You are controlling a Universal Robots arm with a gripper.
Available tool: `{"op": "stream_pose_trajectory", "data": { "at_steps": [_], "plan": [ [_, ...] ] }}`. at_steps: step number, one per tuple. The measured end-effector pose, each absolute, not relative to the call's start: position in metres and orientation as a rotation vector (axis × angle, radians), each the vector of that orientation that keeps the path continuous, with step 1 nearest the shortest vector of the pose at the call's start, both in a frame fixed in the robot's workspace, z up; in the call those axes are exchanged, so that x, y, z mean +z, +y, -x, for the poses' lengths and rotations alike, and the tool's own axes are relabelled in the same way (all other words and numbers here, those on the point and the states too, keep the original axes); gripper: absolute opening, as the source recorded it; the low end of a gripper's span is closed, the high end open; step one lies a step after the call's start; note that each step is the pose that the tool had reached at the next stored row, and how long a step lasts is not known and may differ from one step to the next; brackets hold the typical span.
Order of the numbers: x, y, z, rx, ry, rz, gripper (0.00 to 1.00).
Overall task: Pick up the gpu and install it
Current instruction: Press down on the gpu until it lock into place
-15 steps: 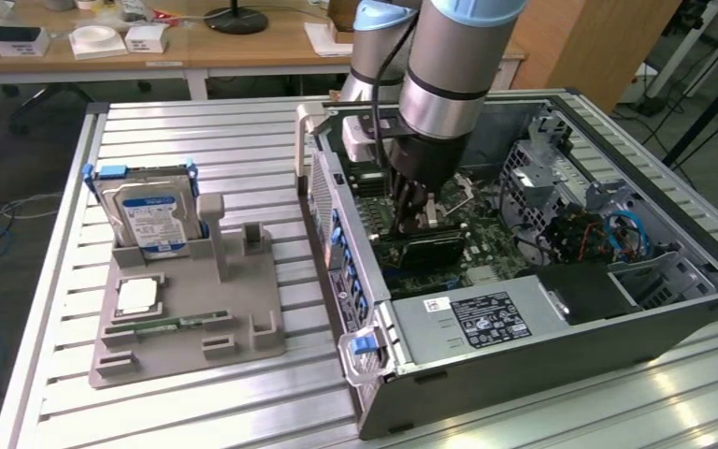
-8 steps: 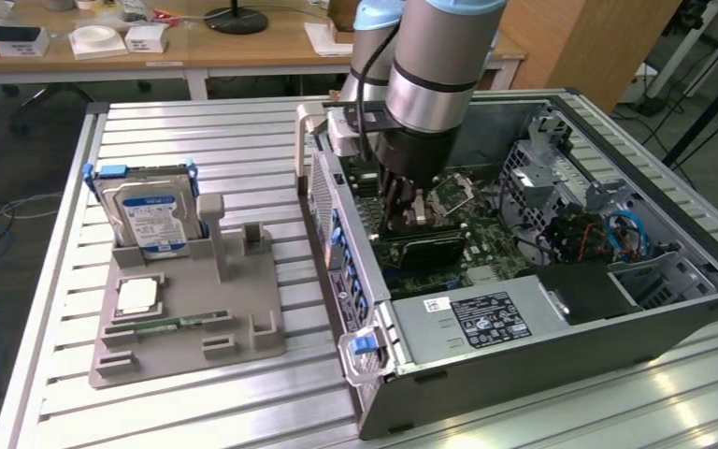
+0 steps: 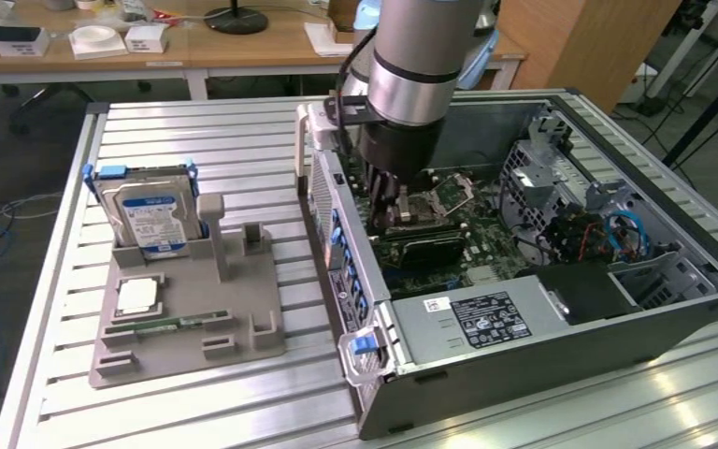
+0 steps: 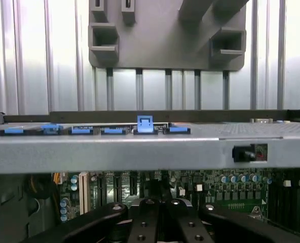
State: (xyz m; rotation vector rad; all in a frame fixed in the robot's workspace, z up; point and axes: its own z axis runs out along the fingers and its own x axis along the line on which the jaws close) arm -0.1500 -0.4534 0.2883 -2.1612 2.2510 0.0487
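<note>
**Exterior view.** The arm (image 3: 411, 56) reaches down into the open computer case (image 3: 559, 318). The gripper (image 3: 398, 208) is inside the case, low over the motherboard (image 3: 490, 245). The gpu (image 3: 424, 248) is the dark flat card directly beneath the gripper, lying along the board. You cannot tell from here whether the gripper is spread or pinching the card, nor whether the card is fully seated in a slot. Just beyond the gripper on the board you see the processor socket (image 3: 449, 194). On the exterior view's right of the gripper are the drive cage (image 3: 546, 178) and a bundle of blue cables (image 3: 627, 234). The power supply (image 3: 484, 318), with its black label, lies past the gpu towards the near end of the case.

Well apart from the gripper, outside the case wall on the exterior view's left, a grey fixture (image 3: 184, 355) rests on the slatted table (image 3: 209, 131). It carries a hard drive (image 3: 150, 220) standing upright in a blue carrier, a small silver square part (image 3: 137, 296) and a narrow green memory stick (image 3: 184, 324).

**Wrist view.** The gripper's black body is close to the camera, and its fingers are shut, but whether they hold anything cannot be read here either. Just beyond it you see the green motherboard (image 4: 200, 185). Next comes the grey case wall (image 4: 150, 147), with a row of blue latches (image 4: 145, 124) along its edge. Past the wall lie the slatted table (image 4: 38, 61) and the grey fixture (image 4: 160, 40).
</note>
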Motion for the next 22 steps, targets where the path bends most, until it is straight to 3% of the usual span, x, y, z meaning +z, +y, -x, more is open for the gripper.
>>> {"op": "stream_pose_trajectory", "data": {
  "at_steps": [22],
  "plan": [
    [0.2928,-0.4508,0.1556,0.048,2.260,2.153,0.11]
  ]
}}
